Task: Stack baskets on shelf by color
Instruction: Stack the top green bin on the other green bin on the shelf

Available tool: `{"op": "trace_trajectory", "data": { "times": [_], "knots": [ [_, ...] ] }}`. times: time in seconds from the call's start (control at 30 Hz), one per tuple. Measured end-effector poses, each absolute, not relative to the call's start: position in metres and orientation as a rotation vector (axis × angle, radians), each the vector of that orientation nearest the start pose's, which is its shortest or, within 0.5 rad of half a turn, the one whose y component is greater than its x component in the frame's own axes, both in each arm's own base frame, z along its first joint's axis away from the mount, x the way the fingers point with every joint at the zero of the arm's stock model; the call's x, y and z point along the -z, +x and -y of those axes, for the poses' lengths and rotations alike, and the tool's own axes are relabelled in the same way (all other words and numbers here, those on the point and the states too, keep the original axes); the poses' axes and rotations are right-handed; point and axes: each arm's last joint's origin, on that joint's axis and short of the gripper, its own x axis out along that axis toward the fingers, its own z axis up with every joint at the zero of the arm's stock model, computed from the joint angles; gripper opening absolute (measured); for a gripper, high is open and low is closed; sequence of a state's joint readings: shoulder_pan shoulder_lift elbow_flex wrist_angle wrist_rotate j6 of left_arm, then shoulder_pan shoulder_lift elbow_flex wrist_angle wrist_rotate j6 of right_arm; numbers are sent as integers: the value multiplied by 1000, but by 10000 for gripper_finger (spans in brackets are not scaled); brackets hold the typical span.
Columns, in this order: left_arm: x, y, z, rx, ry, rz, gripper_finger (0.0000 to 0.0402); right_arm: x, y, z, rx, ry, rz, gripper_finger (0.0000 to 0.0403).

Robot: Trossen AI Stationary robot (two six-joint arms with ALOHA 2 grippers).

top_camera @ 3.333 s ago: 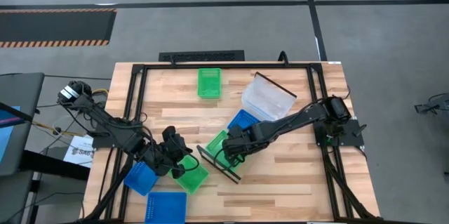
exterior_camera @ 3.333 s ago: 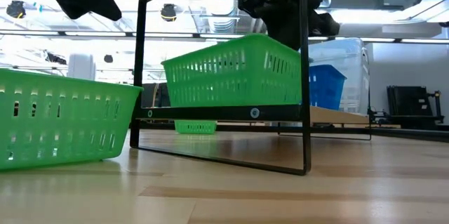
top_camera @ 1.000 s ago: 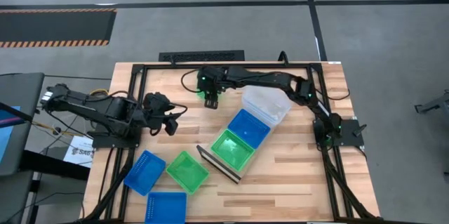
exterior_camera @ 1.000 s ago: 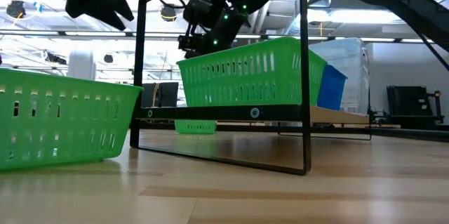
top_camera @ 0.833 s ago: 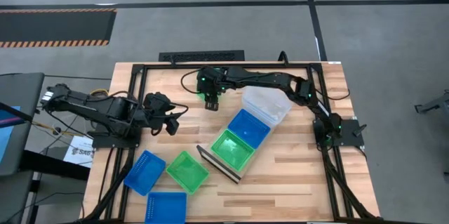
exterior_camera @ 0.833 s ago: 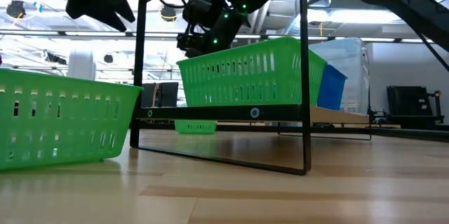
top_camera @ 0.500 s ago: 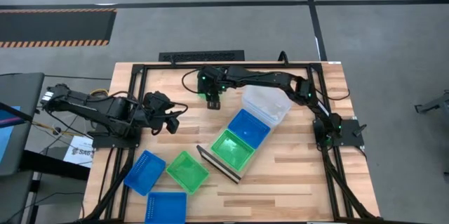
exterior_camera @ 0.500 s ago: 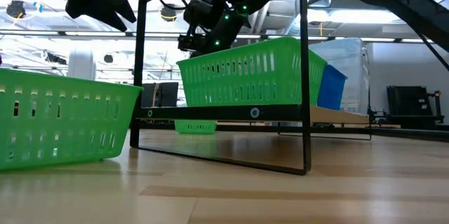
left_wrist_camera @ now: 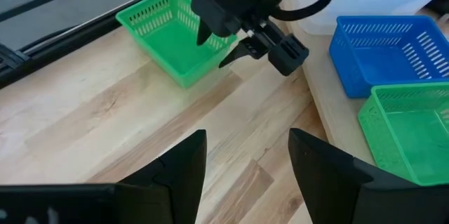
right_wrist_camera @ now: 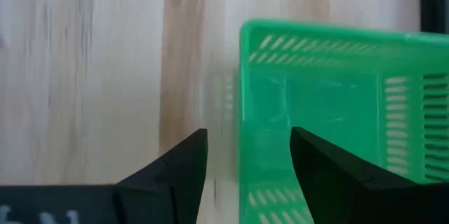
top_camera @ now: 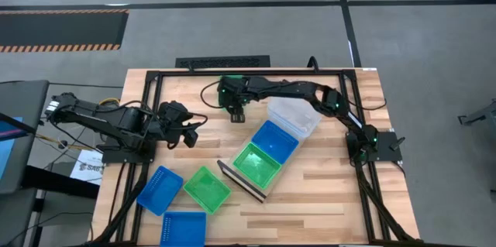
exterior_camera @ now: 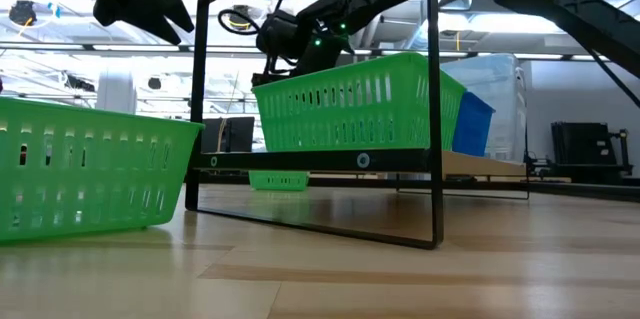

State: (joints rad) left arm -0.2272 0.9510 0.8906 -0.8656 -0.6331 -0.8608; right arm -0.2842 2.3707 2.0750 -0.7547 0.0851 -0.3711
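Note:
A green basket (top_camera: 225,85) rests flat on the table near its far edge. My right gripper (top_camera: 233,101) hangs just above it, open. In the right wrist view its fingers (right_wrist_camera: 172,175) stand on either side of the basket's side wall (right_wrist_camera: 245,112), touching nothing that I can see. The shelf (top_camera: 242,181) lies slanted at mid-table and carries a green (top_camera: 256,165), a blue (top_camera: 276,140) and a clear basket (top_camera: 293,115). My left gripper (top_camera: 188,128) waits open above the table's left part, raised.
Near the table's front left lie another green basket (top_camera: 207,189) and two blue ones (top_camera: 155,189) (top_camera: 184,228). A black frame (top_camera: 151,92) runs round the tabletop. Bare wood shows on the near right (top_camera: 325,200).
My right gripper has sunk a little toward the far green basket and rolled at the wrist, and has opened. The baskets and the shelf have kept their places.

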Motion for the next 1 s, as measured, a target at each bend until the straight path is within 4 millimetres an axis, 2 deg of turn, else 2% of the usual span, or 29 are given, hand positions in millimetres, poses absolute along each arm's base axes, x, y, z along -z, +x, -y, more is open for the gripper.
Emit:
{"op": "trace_trajectory", "data": {
  "times": [0.1,0.2,0.47,0.57,0.8,1.0],
  "knots": [
    [-291,169,21,-696,-410,-614,190,-189,488,144,142,-251,-1108,215],
    [-291,169,22,-696,-411,-614,190,-189,487,144,146,-266,-1129,188],
    [-291,169,22,-696,-411,-614,190,-184,484,142,120,-256,-1169,48],
    [-291,169,22,-696,-411,-614,190,-182,482,140,103,-260,-1202,14],
    [-291,169,22,-696,-411,-615,190,-182,484,133,101,-250,-1214,5],
    [-291,169,22,-695,-411,-615,190,-216,485,135,130,-214,-1188,3]
  ]
}}
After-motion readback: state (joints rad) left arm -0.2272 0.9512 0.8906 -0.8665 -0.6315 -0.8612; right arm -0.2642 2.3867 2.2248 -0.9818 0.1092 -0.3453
